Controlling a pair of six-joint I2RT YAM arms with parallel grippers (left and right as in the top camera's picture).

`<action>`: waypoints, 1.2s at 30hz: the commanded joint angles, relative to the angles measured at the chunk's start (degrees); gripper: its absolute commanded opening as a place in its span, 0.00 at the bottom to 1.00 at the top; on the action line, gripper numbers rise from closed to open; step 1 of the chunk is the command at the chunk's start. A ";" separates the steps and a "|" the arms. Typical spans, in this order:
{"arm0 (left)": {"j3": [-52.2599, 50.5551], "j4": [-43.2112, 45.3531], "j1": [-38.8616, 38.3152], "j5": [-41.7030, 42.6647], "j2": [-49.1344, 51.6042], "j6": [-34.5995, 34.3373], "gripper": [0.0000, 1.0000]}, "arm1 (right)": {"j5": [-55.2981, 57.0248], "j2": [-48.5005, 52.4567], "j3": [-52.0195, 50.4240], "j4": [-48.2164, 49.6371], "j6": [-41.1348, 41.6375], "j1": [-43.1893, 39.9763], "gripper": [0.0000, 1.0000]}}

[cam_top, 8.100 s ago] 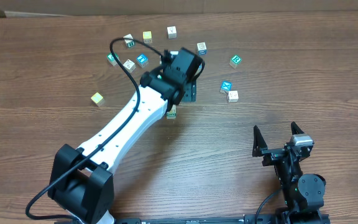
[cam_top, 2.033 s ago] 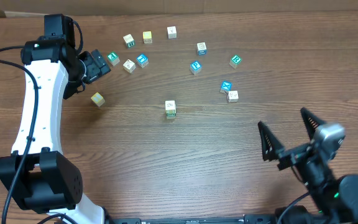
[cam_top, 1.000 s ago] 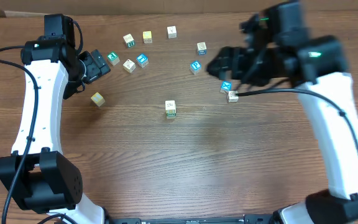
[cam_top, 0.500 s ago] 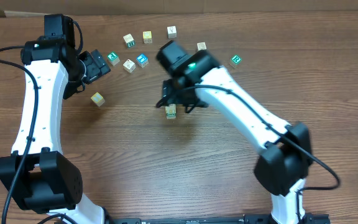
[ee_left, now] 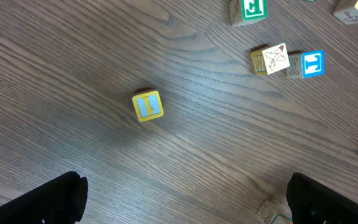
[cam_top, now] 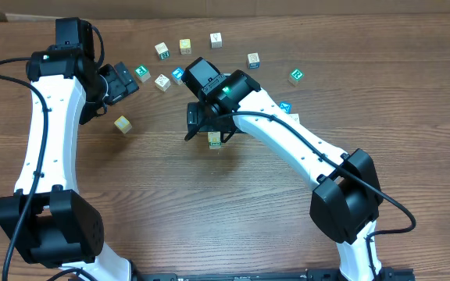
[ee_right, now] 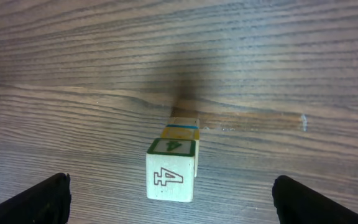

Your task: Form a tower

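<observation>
right arm [cam_top: 287, 144] over tower [ee_right: 173, 168], jaws wide | left arm [cam_top: 49, 117] far left, jaws wide

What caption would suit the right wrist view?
Open right gripper over a slim tower of small wooden alphabet cubes.

right end effector [cam_top: 208, 132] swung across over the tower [ee_right: 171, 177], jaws still spread wide

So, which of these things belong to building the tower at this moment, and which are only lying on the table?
Belong to the job:
- the tower, with a 4 on top
- the right end effector, open over it

Only lying about, perhaps for later use:
- yellow cube
- blue cube
- green-lettered cube
- pale cube
</observation>
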 commanded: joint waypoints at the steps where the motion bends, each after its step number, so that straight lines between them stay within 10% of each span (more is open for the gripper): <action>1: 0.02 -0.13 -0.09 -0.37 0.68 1.09 1.00 | 0.15 -0.76 0.22 0.76 -1.88 -0.09 1.00; 24: 0.02 -0.13 -0.09 -0.37 0.68 1.09 1.00 | -0.96 -0.68 -6.14 7.78 -1.86 0.11 1.00; 29: 0.02 -0.13 -0.09 -0.37 0.68 1.09 1.00 | -1.11 -0.68 -6.58 6.88 -1.84 0.11 0.82; 36: 0.02 -0.13 -0.09 -0.37 0.68 1.09 1.00 | -1.11 1.07 -7.65 8.28 -1.42 1.05 0.81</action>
